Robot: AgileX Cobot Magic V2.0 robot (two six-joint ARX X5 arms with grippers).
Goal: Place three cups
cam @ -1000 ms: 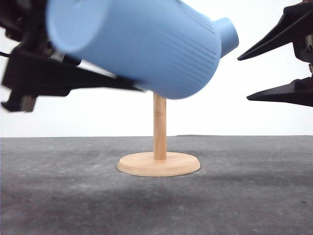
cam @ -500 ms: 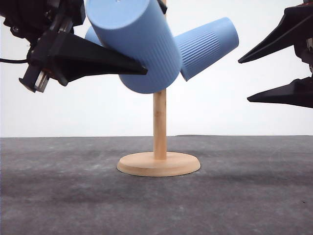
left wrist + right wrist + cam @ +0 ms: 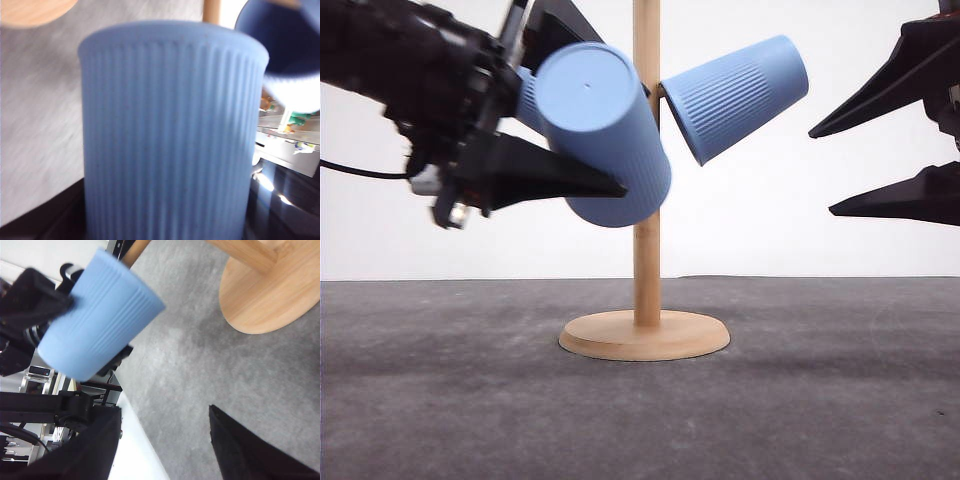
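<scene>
Swinging in toward the wooden stand [image 3: 644, 200], the left gripper [image 3: 570, 150] has carried its cup [image 3: 602, 135] closer to the post, base now facing the camera. Fingers [image 3: 545, 172] clamped on that cup, tilted, right beside the post. A second cup [image 3: 735, 95] hangs tilted on a peg to the right. Over on the right, the right gripper [image 3: 890, 160] holds nothing, fingers spread wide above the grey counter [image 3: 820, 400].

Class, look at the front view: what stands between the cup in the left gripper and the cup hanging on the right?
The wooden stand's post stands between the held cup and the hung cup.
</scene>
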